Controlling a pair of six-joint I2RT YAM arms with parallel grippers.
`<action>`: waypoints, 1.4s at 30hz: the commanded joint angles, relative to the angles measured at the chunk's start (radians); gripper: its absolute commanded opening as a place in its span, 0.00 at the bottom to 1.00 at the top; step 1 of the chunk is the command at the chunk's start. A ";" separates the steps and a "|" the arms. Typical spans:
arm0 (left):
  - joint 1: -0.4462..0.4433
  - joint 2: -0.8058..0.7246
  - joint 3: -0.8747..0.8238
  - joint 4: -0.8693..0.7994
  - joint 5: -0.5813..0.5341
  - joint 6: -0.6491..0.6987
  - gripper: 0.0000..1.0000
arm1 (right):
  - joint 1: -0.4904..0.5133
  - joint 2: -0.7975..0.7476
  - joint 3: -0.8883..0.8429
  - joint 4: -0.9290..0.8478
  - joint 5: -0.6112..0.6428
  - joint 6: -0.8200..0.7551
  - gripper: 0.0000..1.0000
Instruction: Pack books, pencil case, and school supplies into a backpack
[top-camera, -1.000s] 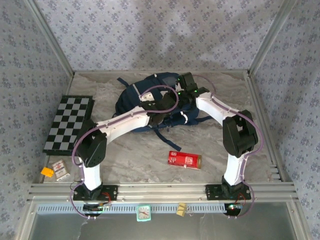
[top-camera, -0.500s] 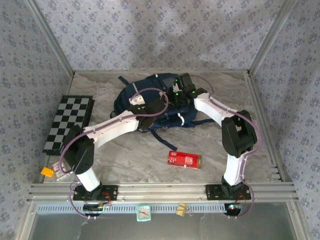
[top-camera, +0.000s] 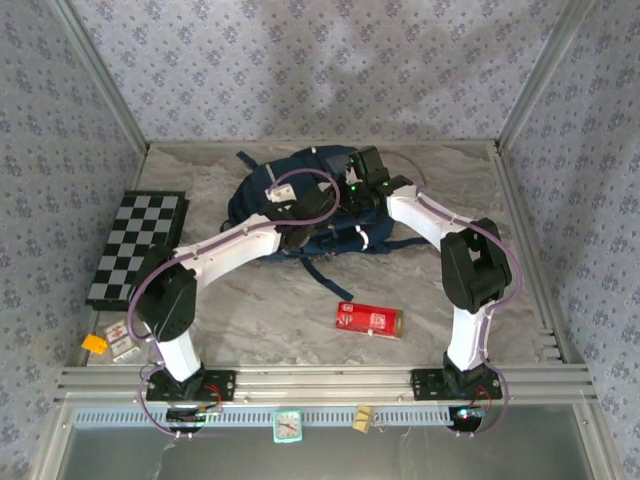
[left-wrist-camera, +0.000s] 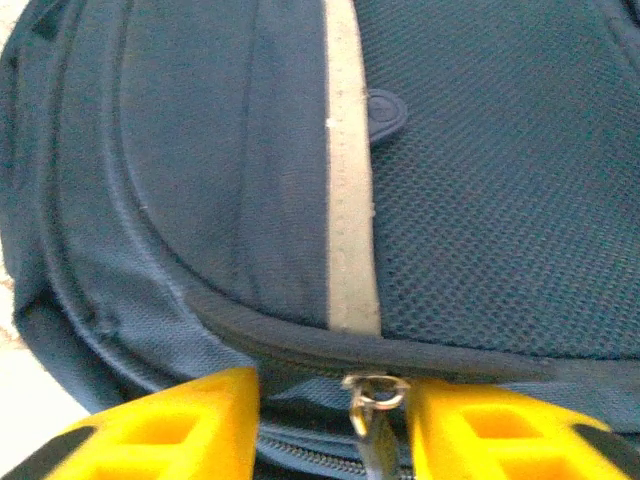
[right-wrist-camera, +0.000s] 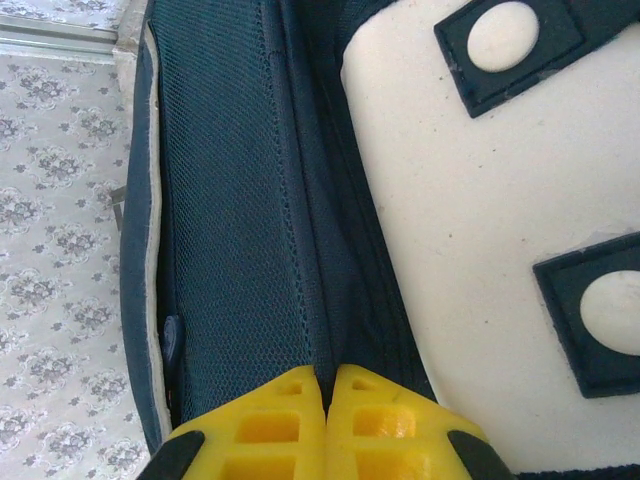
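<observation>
Bottom of wrist frame: left gripper (left-wrist-camera: 333, 400), yellow fingers (left-wrist-camera: 180, 420) apart, straddling the metal zipper pull (left-wrist-camera: 374, 395). The pull sits closer to the right-hand finger, and neither pad is seen touching it. The zip track (left-wrist-camera: 240, 345) runs left to right just above the fingertips and curves up at frame left, so any drag would follow that line. The right gripper (right-wrist-camera: 325, 385) has its fingers together, pinched on a fold of the backpack (right-wrist-camera: 250, 200) beside the pale patch (right-wrist-camera: 450, 220). Top view: backpack at upper centre of the table (top-camera: 260, 300), both arms on it, the left one at the pull. The red box (top-camera: 368, 319) lies lower centre, well apart, not yet packed.
</observation>
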 joint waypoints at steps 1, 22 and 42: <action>0.013 -0.006 0.014 0.040 0.002 0.017 0.33 | 0.010 0.015 0.042 -0.005 0.002 -0.015 0.00; 0.051 -0.265 -0.203 0.022 0.230 0.392 0.00 | -0.108 0.037 0.116 -0.115 -0.020 -0.163 0.00; 0.025 -0.193 -0.146 0.189 0.540 0.508 0.00 | -0.166 -0.025 0.154 -0.238 -0.131 -0.281 0.57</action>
